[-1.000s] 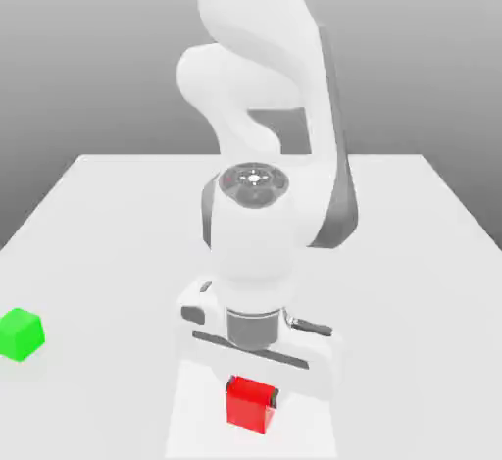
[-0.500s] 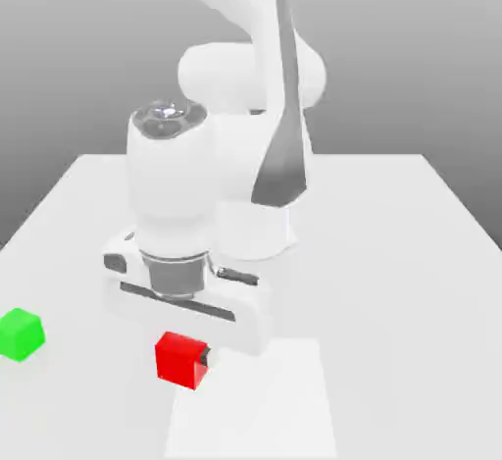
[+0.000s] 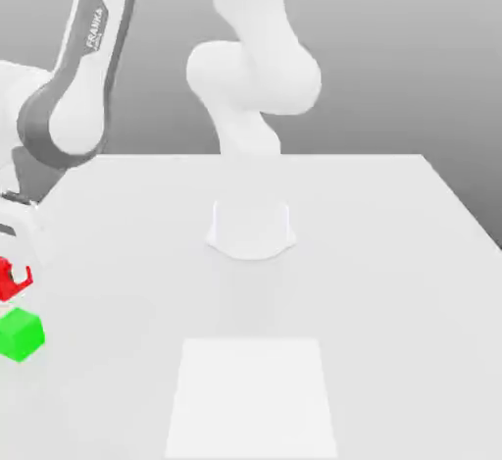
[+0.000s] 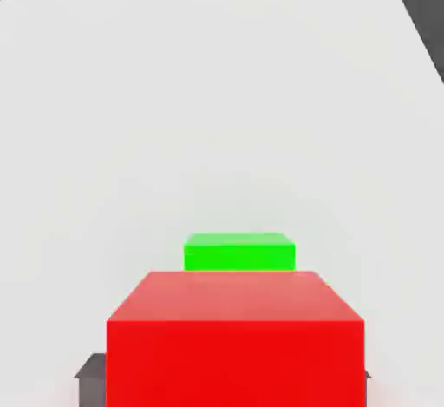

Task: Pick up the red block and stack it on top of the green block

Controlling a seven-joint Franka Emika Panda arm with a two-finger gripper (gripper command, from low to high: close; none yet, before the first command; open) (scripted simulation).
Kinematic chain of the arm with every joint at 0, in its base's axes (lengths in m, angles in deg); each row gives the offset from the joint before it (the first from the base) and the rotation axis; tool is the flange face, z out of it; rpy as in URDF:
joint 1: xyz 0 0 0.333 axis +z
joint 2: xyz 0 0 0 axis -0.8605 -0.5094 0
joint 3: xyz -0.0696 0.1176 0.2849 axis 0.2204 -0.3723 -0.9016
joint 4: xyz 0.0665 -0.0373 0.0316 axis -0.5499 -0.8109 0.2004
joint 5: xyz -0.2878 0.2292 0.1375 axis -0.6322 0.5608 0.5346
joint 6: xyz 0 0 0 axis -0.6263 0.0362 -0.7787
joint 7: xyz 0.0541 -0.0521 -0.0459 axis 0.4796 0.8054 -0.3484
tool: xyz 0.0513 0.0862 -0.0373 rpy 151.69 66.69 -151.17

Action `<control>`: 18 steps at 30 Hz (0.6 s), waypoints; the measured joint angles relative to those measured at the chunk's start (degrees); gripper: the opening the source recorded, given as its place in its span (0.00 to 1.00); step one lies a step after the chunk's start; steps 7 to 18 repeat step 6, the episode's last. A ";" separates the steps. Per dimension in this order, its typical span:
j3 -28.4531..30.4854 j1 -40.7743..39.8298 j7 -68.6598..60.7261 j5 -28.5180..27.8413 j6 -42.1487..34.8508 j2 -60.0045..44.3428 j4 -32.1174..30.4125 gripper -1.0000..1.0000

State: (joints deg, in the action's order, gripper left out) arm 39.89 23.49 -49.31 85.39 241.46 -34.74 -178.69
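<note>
The red block [image 3: 8,280] hangs in the air at the exterior view's far left edge, with my gripper [image 3: 10,277] shut on it. It is partly cut off by the picture's edge. Just below it, on the white table, sits the green block [image 3: 21,335]; a small gap separates the two. In the hand view the red block [image 4: 234,340] looms large between dark fingertips [image 4: 91,370], and the green block [image 4: 239,252] shows beyond it on the table.
The arm's white base [image 3: 251,228] stands at the middle of the white table [image 3: 373,252]. A paler square patch [image 3: 252,397] marks the table's front middle. The table's left edge runs close to both blocks.
The arm has swung from the table's front middle to the exterior view's far left, carrying the red block up and over to just above the green block.
</note>
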 joint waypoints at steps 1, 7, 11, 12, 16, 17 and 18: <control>-0.54 -0.40 -0.88 1.03 1.76 -1.93 0.11 0.00; -1.66 -1.26 -2.17 2.68 4.76 -5.20 0.29 1.00; -1.66 -1.26 -2.17 2.68 4.76 -5.20 0.29 1.00; -1.66 -1.26 -2.17 2.68 4.76 -5.20 0.29 1.00; -1.66 -1.26 -2.17 2.68 4.76 -5.20 0.29 1.00; -1.66 -1.26 -2.17 2.68 4.76 -5.20 0.29 1.00; -1.66 -1.26 -2.17 2.68 4.76 -5.20 0.29 1.00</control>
